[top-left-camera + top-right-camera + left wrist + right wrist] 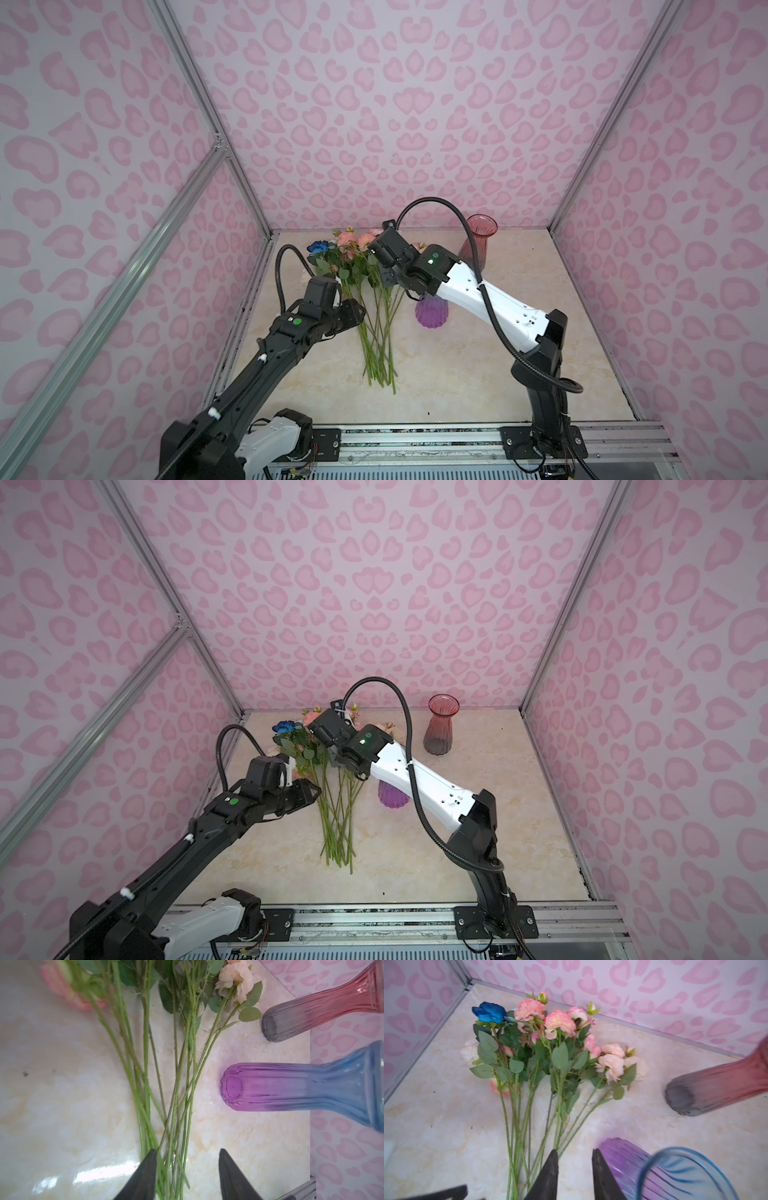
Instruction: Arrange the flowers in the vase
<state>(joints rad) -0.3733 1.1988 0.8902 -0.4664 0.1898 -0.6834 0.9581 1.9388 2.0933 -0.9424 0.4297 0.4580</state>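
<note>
In both top views one bundle of green-stemmed pink, peach and blue flowers [351, 268] lies on the cream marbled desk [478, 374] within pink-patterned walls [415, 104], beside two empty vessels: a red-grey ribbed glass vase [478, 245], a purple-blue ribbed glass vase [432, 316]. Left wrist: left pincer [187, 1153] half-open astride stems. Right wrist: right pincer [574, 1152] slightly parted, empty.

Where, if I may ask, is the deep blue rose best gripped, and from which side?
Grip the deep blue rose by its bare mid-stem, from above: it lies on the table along the bundle's left edge in both top views, leaves crowding higher up.
</note>
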